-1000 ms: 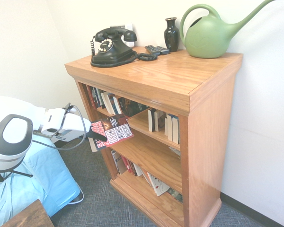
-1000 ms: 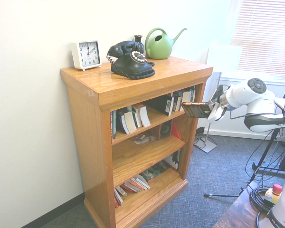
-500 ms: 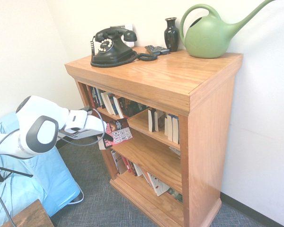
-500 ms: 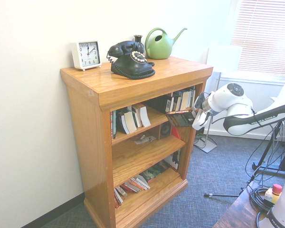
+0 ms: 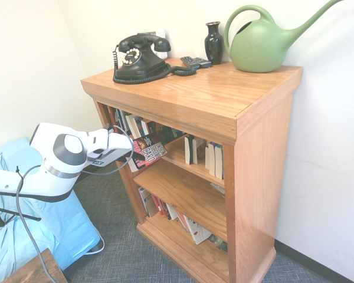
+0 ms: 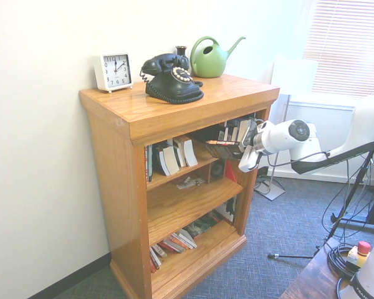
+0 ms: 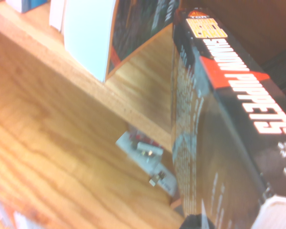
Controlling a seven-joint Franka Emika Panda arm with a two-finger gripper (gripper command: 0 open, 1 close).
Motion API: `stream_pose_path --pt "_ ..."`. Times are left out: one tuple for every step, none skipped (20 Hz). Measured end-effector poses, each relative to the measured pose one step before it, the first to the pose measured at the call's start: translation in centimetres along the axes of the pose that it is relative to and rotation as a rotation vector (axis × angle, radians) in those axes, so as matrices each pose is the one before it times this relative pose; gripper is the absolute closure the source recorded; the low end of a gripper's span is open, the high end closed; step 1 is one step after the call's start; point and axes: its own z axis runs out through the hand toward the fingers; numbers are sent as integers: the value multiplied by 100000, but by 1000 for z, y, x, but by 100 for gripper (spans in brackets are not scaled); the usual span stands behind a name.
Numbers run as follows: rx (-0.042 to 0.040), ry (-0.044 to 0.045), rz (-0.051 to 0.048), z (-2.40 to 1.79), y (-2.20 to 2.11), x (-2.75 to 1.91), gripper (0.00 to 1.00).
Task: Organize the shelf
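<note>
The gripper (image 5: 131, 158) appears clamped on a red-and-black paperback book (image 5: 148, 151) at the orange-brown wooden shelf's (image 5: 224, 100) top tier; light, stiff, glossy; best pinched near its spine.

black rotary telephone (image 5: 138, 57), dark vase (image 5: 213, 42), green watering can (image 5: 265, 42), white clock (image 6: 114, 71)
</note>
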Motion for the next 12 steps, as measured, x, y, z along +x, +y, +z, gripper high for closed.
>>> stream_pose_path --pt "272 1298 505 42 -302 -239 100" --pt "410 1013 230 91 -316 -332 100" --pt "406 790 323 196 -315 -307 100" --pt "270 499 835 299 -294 -279 100" --pt "57 397 1014 370 -227 -248 100" --pt "188 406 1409 437 -214 -68 100" --pt "156 351 1736 476 -125 45 100" --pt "-10 383 2166 507 -46 172 100" --pt "28 353 2381 511 32 309 100" --pt "322 109 2412 433 94 334 100" --pt "773 -412 2403 394 165 221 100" --pt "1163 -780 2524 282 102 146 100"
